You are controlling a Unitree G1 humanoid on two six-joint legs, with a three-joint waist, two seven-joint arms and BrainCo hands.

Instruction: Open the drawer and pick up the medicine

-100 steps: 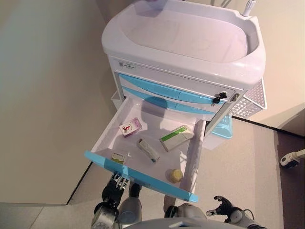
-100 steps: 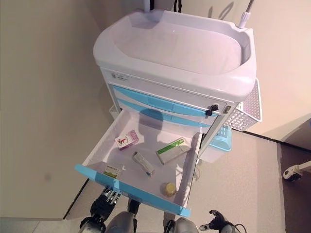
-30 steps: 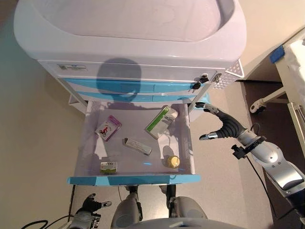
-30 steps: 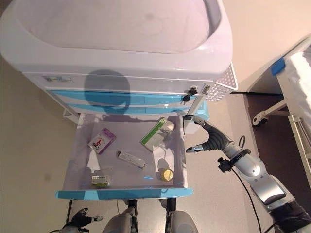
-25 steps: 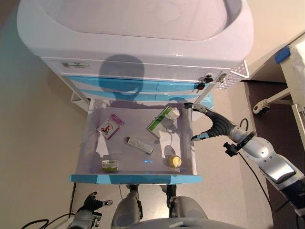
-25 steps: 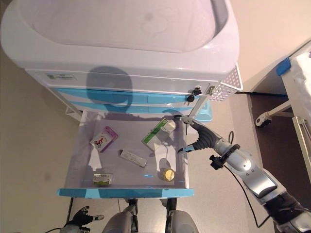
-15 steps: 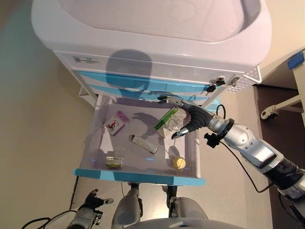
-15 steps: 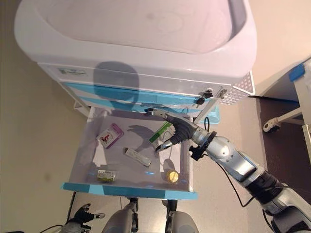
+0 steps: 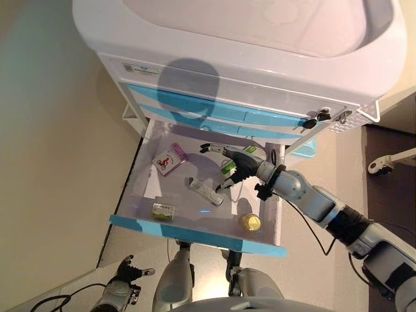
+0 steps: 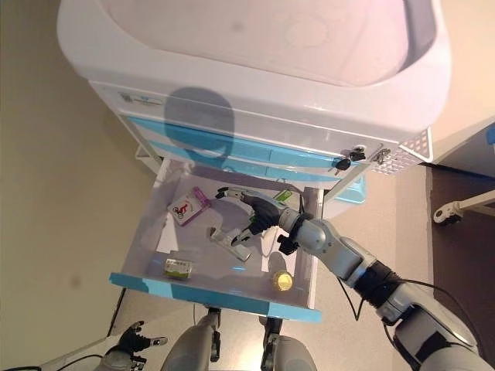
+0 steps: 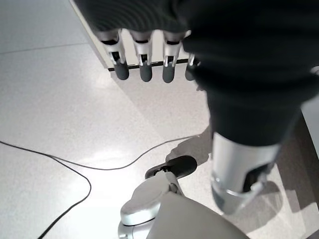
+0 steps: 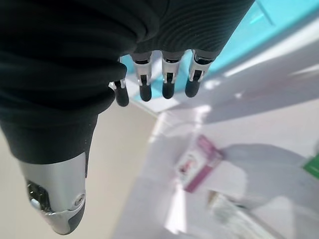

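— What's in the open drawer, seen from the head?
— Five medicines: a pink box, a green-white box, a long white box lying diagonally, a small green packet, one yellow-capped bottle. The right hand hovers spread above them.
— And the wrists?
— Right fingers straight, empty; the left hand open in the air beside the robot's leg.

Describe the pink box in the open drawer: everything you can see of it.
The pink box is a small flat carton, pink to magenta at its edges, with a white face that carries a red mark. It lies flat and slightly skewed on the pale floor of the open drawer, in the rear left part. Nothing touches it. The right hand hovers open over the drawer's middle, to the box's right and clear of it.
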